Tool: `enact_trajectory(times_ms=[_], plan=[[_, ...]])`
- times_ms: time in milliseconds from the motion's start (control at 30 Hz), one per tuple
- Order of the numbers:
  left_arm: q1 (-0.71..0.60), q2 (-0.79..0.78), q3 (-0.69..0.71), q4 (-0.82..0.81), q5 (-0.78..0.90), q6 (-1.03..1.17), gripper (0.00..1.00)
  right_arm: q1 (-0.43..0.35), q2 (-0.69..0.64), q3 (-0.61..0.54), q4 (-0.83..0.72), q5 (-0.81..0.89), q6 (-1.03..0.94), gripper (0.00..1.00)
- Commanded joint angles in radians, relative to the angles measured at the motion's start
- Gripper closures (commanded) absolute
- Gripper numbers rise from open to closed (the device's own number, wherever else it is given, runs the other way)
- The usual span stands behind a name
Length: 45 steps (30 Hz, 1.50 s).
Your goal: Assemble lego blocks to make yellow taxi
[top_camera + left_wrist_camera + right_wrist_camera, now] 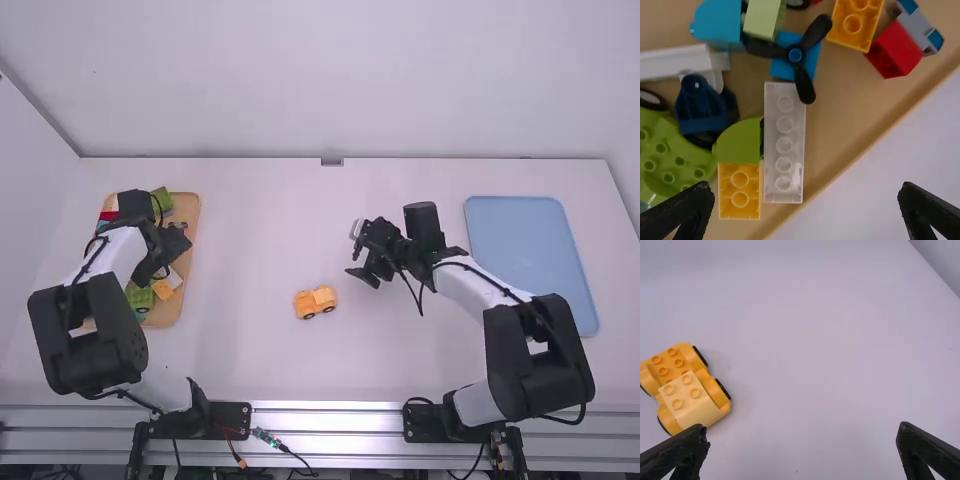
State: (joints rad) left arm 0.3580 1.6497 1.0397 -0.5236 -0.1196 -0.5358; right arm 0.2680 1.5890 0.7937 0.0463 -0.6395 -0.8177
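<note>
Where one yellow car (pixel 694 404) stands, four wheels (pixel 723 389)

1. A flat white table (pixel 250 220) carries everything, its far edge running along the foot of a pale wall.
2. On its left part lies a tan tray (pixel 190 212) with rounded corners and a raised rim, set lengthwise from near to far.
3. Near the middle, towards the near edge, a yellow-orange toy car (pixel 315 301) stands upright on black wheels directly on the tabletop, apart from both trays. A paler yellow block (pixel 692 400) with studs is fixed on one end of it; further studs show at the other end.
4. On the right part lies a light blue rectangular tray (pixel 530 260) with rounded corners, slightly slanted, near the right edge.
</note>
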Motion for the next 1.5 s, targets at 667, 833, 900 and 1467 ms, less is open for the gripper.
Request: enact_trajectory(times_ms=[667,833,900,1467], plan=[[0.007,-0.008,-0.127,0.014,-0.111,-0.005,0.21,0.0,-0.005,0.025,0.001,0.046,0.005,0.01],[0.014,-0.008,-0.153,0.047,-0.12,-0.004,0.29,0.0,-0.005,0.025,0.001,0.046,0.005,0.01],[0.016,-0.008,-0.164,0.06,-0.138,-0.004,0.28,0.0,-0.005,0.025,0.001,0.045,0.005,0.01],[0.014,-0.008,-0.225,0.138,-0.185,-0.004,0.36,0.0,-0.004,0.025,0.0,0.042,0.005,0.01]])
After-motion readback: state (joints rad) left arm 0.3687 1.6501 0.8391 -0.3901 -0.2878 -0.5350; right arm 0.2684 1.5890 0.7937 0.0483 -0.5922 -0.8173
